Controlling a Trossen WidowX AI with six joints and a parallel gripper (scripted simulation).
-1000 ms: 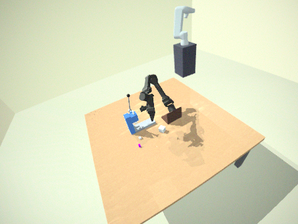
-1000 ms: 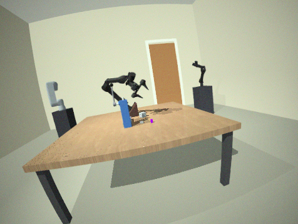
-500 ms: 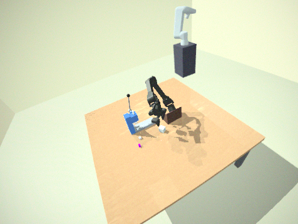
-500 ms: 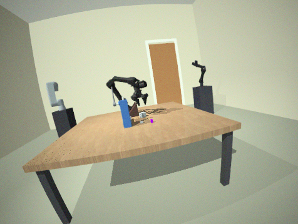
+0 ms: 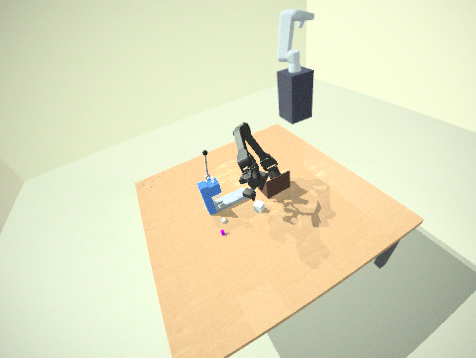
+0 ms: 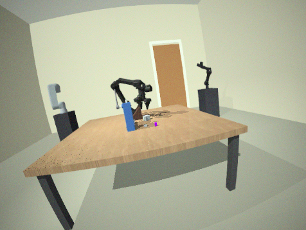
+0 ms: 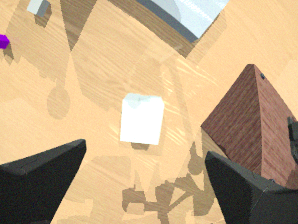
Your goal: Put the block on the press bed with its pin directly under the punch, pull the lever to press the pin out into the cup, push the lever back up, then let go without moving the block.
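Brown wedge [image 5: 278, 184] [image 6: 137, 114] [image 7: 245, 117] near white block [image 5: 258, 206] [image 6: 146, 117] [image 7: 142, 120].
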